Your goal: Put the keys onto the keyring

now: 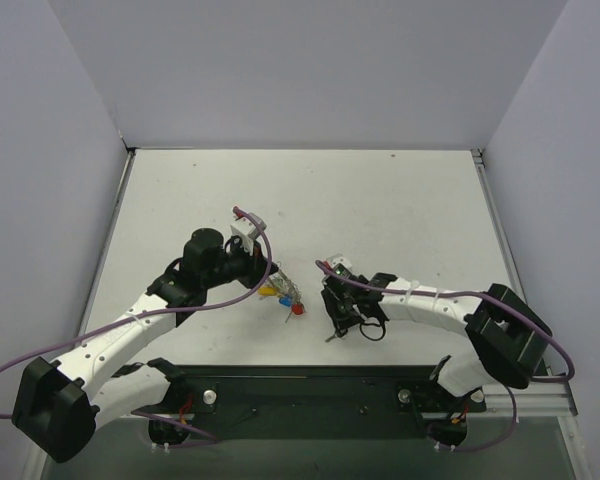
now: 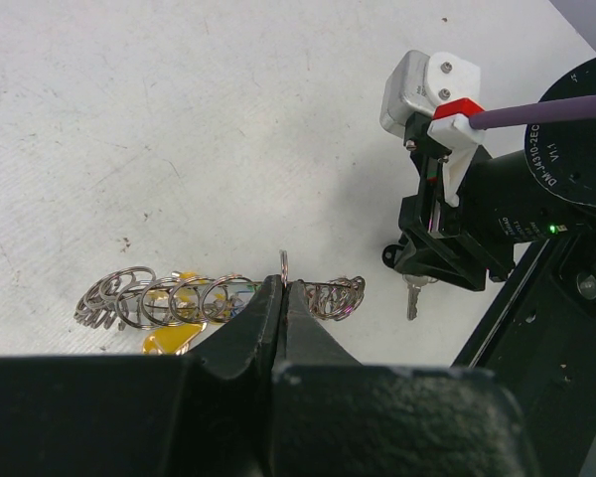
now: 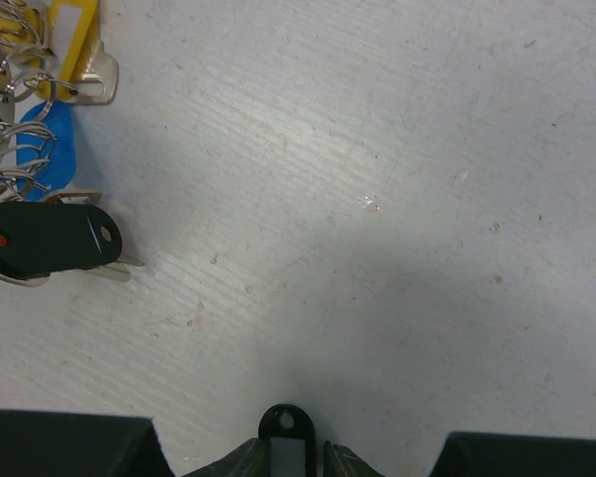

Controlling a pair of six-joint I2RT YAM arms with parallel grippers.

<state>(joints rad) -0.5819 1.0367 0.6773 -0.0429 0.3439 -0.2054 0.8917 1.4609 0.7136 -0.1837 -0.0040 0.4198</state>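
Everything is near the middle front of the worktop, just ahead of the two arm bases. The keyring hangs above the worktop as a row of loops, running left to right in the left wrist view, with the keys clustered among and under the loops. The left gripper reaches in from the near left and holds up the keyring, its jaws together on one upright loop towards the right end of the row. To the right of the keyring and apart from it is the right gripper, reaching in from the right. A lone key sits between its jaws, blade lying about flat along the worktop
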